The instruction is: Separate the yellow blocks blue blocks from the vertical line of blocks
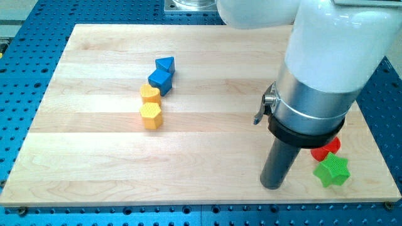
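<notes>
Blocks sit in two groups on the pale wooden board (pixel 207 144), which lies on a blue perforated table (pixel 25 75). In the one camera view, left of centre, four of them form a short, slightly slanted line running from the view's top toward its bottom: a blue triangular plastic block (pixel 166 64) at the head, a blue cube-like block (pixel 161 80) touching it just below, then a yellow heart-shaped block (pixel 150 94) against that one, and a yellow hexagonal block (pixel 151 115) at the foot, touching the one above. Well apart, near the view's lower right corner of the board, a green star-shaped block (pixel 332 171) lies just below a red block (pixel 326 148) whose shape I cannot make out, since the arm's grey and white housing (pixel 320 94) covers most of it. My tip (pixel 272 184), the lower end of the straight dark rod, rests on the wood just to the view's left of the green star, near it but not touching, and far across the board from the blue and yellow line. I have no jaws on this rig, so nothing is clamped; the rod stands free of every block.
</notes>
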Controlling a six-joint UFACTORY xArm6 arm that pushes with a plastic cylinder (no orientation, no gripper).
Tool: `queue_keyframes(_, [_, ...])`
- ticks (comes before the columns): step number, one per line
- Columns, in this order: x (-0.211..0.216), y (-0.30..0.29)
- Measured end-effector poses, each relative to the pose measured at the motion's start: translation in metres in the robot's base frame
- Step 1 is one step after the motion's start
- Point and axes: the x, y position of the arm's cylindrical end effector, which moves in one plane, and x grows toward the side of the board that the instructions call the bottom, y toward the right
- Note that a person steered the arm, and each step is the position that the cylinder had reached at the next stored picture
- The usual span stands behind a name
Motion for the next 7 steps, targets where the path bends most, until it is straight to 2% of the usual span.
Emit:
queue_keyframes(3, [-0.001, 0.003])
queue_keyframes(5, [0.001, -0.022])
queue_keyframes(7, [-0.072, -0.149])
